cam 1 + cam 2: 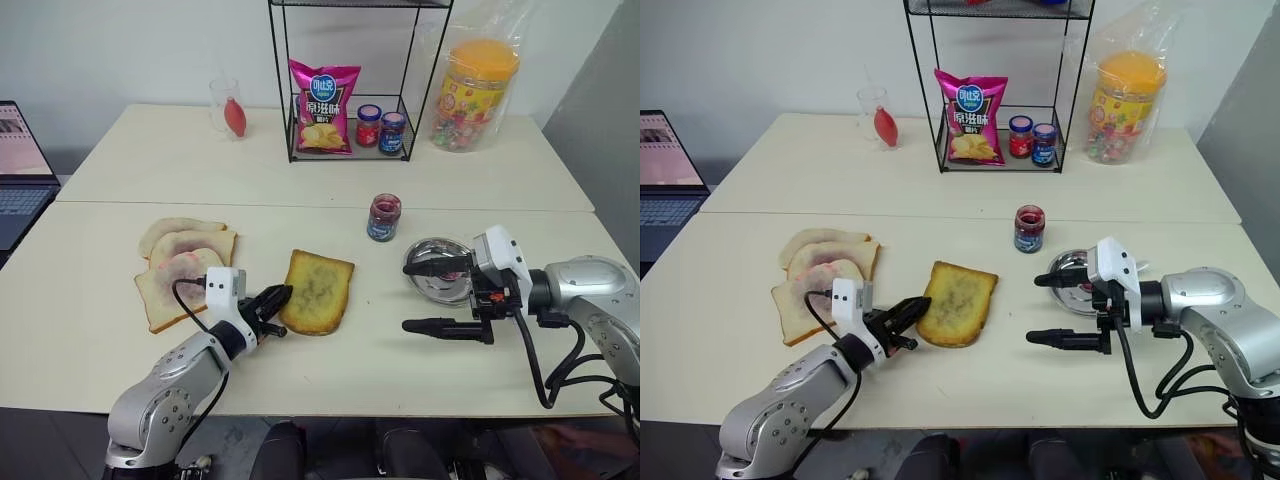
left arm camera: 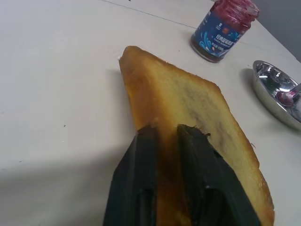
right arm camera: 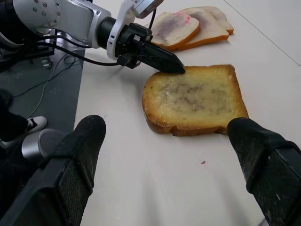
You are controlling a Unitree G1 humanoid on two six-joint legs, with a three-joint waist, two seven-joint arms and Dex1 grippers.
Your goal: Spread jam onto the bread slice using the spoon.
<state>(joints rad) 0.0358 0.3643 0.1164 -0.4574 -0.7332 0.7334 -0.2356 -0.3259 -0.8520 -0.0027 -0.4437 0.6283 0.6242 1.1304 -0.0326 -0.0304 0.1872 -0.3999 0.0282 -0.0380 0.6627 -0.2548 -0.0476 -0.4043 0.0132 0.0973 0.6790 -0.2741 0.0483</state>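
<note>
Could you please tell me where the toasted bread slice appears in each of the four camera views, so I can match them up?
Left eye view: bread slice, centre of the table, left gripper at its near-left edge.
Right eye view: bread slice, same spot.
Left wrist view: bread slice, running away past the fingers.
Right wrist view: bread slice, mid-picture.
Shared landmark: the left gripper at the slice's edge.
</note>
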